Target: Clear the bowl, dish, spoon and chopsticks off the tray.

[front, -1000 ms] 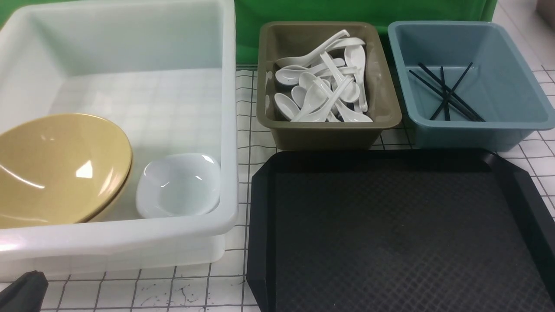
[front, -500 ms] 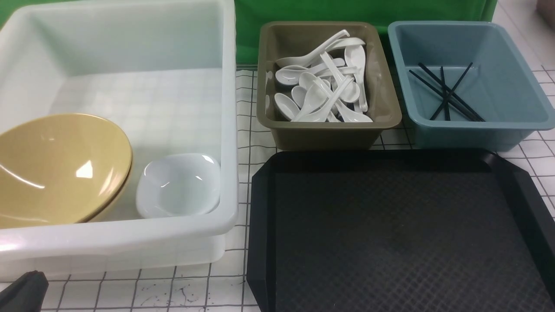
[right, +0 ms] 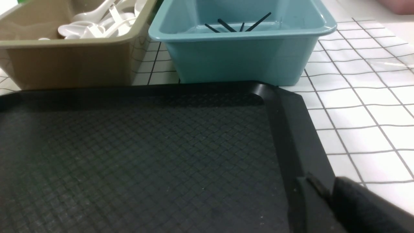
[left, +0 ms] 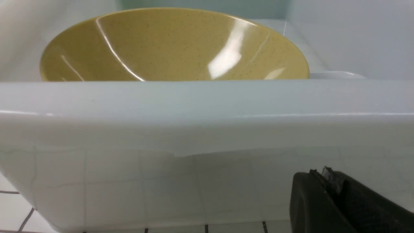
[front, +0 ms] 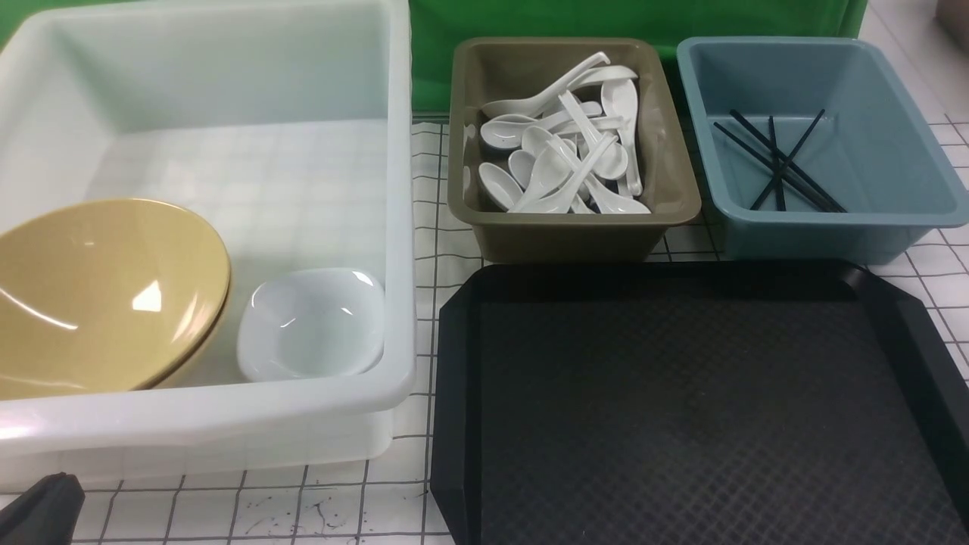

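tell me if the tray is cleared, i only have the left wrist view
Observer: As far as the front view shows it, the tray has nothing on it.
Operator: where are the spoons
Observer: A pile of white spoons sits in the olive bin behind the tray.
Operator: and the chopsticks
Observer: The black chopsticks lie crossed in the blue bin, to the right of the olive one.

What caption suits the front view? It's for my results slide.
Black tray bare; bowl and dish in white tub.
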Controlling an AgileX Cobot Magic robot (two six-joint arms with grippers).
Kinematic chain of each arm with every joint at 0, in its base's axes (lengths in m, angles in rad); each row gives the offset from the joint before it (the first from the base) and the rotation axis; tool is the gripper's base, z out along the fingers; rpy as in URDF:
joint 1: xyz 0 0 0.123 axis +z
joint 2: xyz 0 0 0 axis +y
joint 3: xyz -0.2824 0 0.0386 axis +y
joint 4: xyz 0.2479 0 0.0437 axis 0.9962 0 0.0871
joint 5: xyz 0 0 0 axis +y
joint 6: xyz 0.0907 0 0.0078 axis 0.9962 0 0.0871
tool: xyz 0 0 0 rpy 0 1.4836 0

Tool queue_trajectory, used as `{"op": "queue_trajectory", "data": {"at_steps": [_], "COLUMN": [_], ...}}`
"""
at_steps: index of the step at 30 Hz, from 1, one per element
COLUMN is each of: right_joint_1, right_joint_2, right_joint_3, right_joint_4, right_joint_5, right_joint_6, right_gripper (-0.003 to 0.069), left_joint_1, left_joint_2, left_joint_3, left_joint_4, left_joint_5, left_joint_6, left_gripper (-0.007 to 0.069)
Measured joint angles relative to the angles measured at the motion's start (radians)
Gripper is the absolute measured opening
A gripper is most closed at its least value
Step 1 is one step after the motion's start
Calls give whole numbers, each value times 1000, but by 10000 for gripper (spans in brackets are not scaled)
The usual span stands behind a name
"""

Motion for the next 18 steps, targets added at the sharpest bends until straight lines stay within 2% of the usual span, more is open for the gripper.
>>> {"op": "queue_trajectory", "data": {"at_steps": [18], "right_joint_1": [0], "right_joint_2": [0], "right_joint_3": [0], "right_joint_4": [0], "right_joint_5": [0], "right_joint_6": [0], "right_gripper": [171], "left_joint_1": [0], "left_joint_2": [0], "left_joint_3": [0], "left_joint_4": [2], "left_joint_5": [0], "left_joint_6": [0], "left_gripper": [-6]}}
